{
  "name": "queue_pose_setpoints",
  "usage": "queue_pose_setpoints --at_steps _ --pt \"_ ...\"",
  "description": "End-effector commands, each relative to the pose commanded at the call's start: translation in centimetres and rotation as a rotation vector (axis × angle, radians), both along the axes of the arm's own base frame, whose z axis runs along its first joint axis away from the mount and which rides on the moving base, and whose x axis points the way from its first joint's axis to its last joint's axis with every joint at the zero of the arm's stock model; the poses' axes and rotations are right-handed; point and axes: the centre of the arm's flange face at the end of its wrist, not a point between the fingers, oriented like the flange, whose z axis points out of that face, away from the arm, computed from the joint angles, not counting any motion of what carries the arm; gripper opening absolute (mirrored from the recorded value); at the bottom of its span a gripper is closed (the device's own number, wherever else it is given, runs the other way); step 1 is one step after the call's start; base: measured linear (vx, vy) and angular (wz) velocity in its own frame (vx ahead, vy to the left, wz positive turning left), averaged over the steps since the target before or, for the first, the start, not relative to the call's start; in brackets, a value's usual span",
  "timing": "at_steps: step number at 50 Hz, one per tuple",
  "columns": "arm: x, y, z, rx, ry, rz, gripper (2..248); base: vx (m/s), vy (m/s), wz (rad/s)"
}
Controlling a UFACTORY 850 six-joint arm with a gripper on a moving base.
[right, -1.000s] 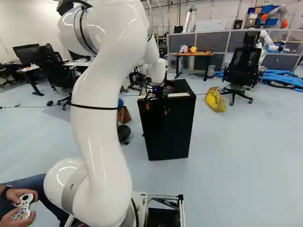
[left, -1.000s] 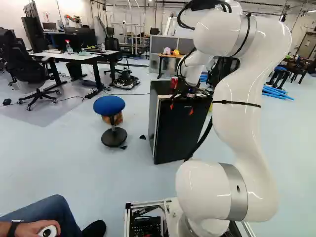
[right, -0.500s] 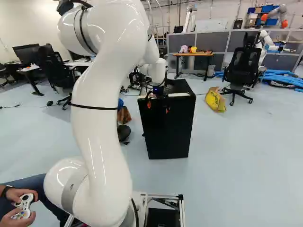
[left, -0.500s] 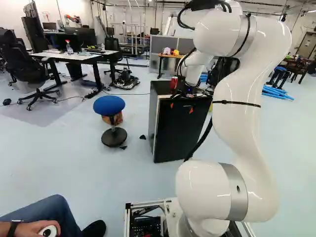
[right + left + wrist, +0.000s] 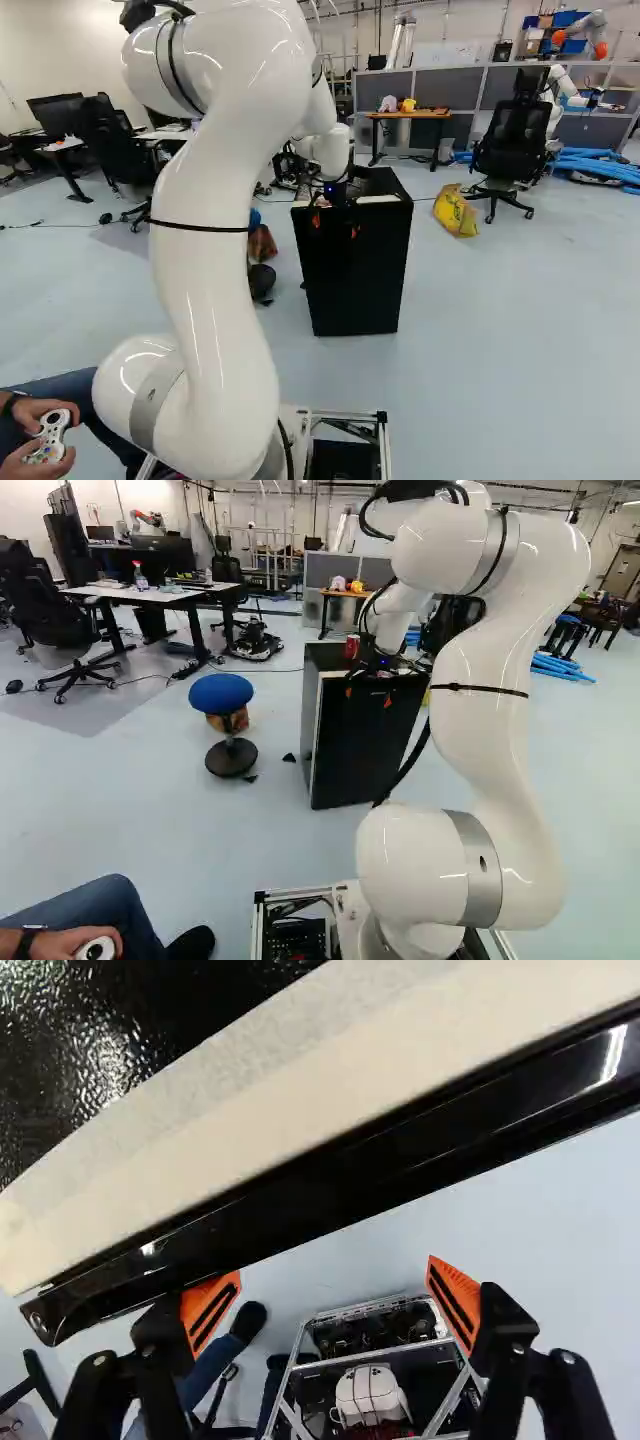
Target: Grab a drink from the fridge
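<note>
Hanging near the fridge's [image 5: 365, 748] front top edge, the gripper [image 5: 368, 697] shows in the left base view. One red can [image 5: 352, 646] stands on top of the fridge, toward its left side. It may be a drink (I can't tell for sure). The fridge door looks shut, so I can't see any drinks inside. One blue stool [image 5: 221, 692] is left of the fridge.

Over in the right base view, it is the same one fridge, with the gripper by its top front edge. One yellow bag [image 5: 455, 210] lies to its right. Two hands [image 5: 28, 435] hold one game pad [image 5: 48, 440], left of the fridge and nearer to me.

Down in the wrist view, the two fingers [image 5: 210, 1312] are wide open, each with one orange pad, and they hold nothing. The fridge's long black edge is ahead of them, very close to one finger. If the arm pushes on at a bad slant, that finger could bump the edge and shove the fridge. A hard shake (or a tug on the door) could tip the can over. If the fingers catch only a bit of door, they could slip off.
</note>
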Motion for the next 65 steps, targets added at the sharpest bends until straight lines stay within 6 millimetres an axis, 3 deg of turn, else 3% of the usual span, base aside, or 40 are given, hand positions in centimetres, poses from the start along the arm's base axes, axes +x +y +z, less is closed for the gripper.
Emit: queue_pose_setpoints --at_steps 32,65 --pt "-4.6 1.2 0.0 0.0 0.016 -0.002 247 0.0 0.0 0.0" --pt "-8.2 2.4 0.7 -0.092 -0.217 -0.018 247 0.0 0.0 0.0"
